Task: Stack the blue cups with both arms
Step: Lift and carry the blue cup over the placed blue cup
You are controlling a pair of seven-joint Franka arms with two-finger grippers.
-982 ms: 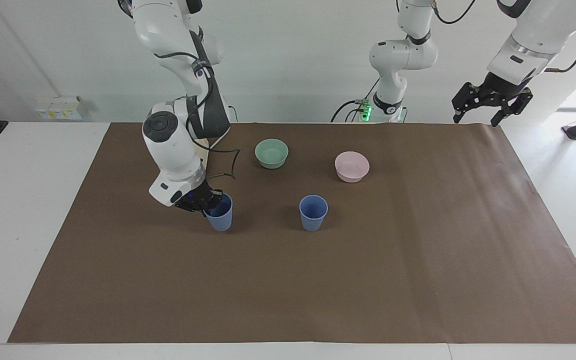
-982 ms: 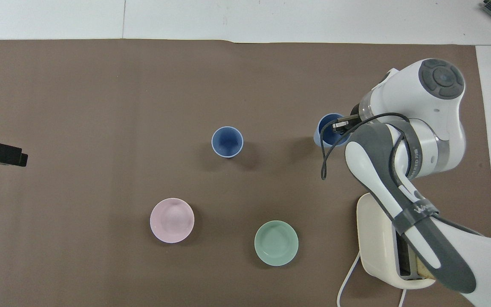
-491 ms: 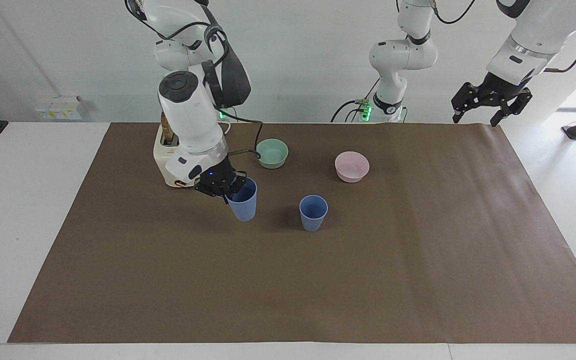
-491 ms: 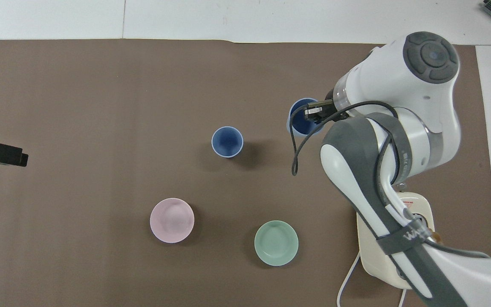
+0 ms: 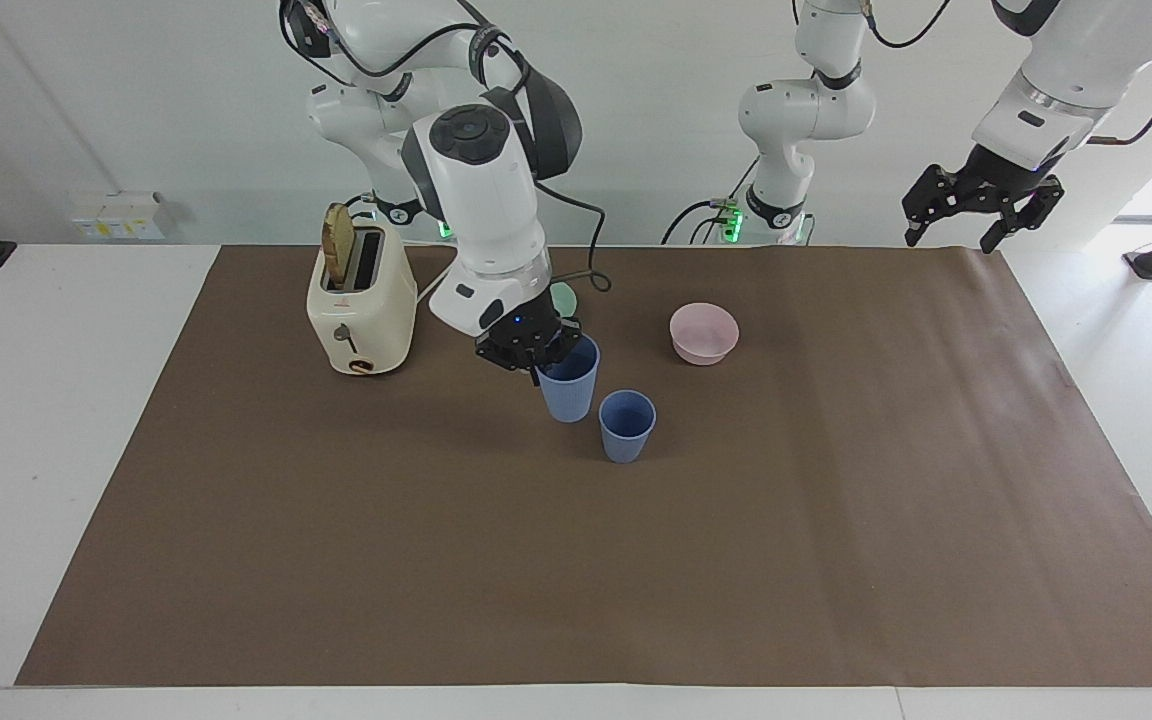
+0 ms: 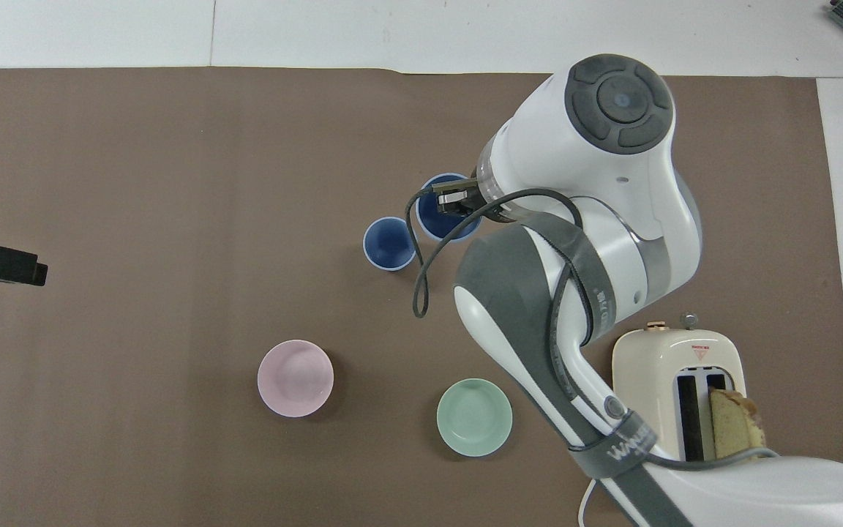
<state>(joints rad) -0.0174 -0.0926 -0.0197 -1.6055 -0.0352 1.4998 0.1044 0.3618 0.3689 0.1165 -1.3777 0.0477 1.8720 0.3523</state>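
The right arm's black two-finger tool [image 5: 534,350] is clamped on the rim of one small matte blue-grey plastic tumbler [image 5: 569,391], carried upright in the air just beside the second identical blue tumbler [image 5: 626,426], which stands upright on the brown-covered bench [image 5: 836,560]. The standing tumbler lies toward the left arm's end from the carried one, so a short sideways shift should line them up. The left arm's tool [image 5: 981,205] waits with fingers spread over the bench's edge at its own end.
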